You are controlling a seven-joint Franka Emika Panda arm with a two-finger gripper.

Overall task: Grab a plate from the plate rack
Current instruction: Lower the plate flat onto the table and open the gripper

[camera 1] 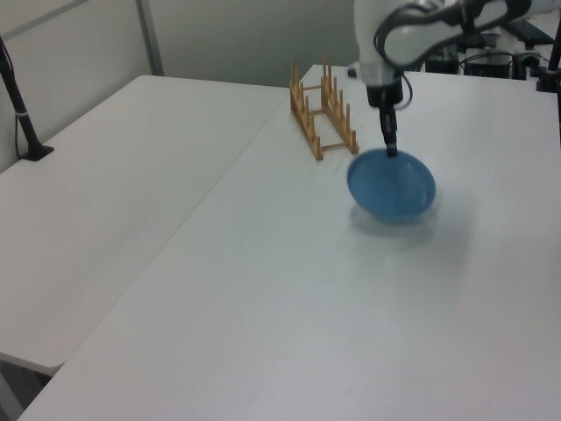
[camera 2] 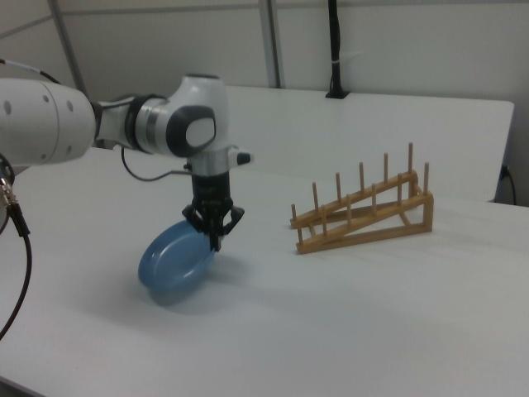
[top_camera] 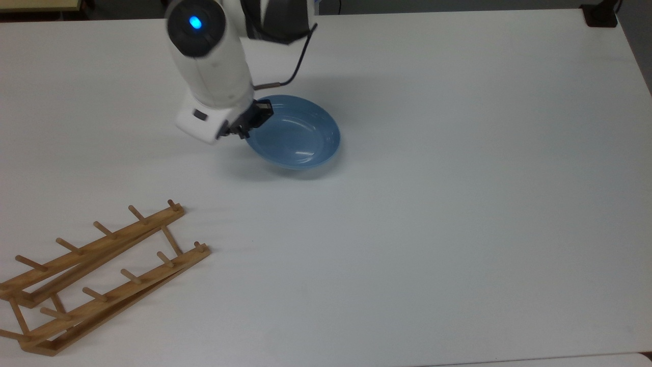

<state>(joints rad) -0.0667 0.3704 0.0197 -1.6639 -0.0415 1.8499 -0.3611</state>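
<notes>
The hand point(camera 2: 216, 238) pinches the plate point(top_camera: 297, 132) by its rim, tilted low over the table point(top_camera: 458, 204), well apart from the plate rack point(top_camera: 97, 275)

Lab or office: bare white tables point(camera 1: 131, 175), partition walls point(camera 2: 397, 41), cluttered desk point(camera 1: 500, 35) behind.

In the left view, the round glossy blue plate point(camera 1: 392, 185) hangs tilted just above the white desk point(camera 1: 263, 289), its far rim pinched by the black gripper point(camera 1: 391, 152) of the white robot arm point(camera 1: 394, 35), whose jaws are closed on that edge. A soft shadow lies on the desk under the plate. The light brown wooden plate rack point(camera 1: 323, 117) with upright pegs stands apart, toward the left view's upper left of the plate. A black post point(camera 1: 19, 110) rises at the desk's far left edge.
</notes>
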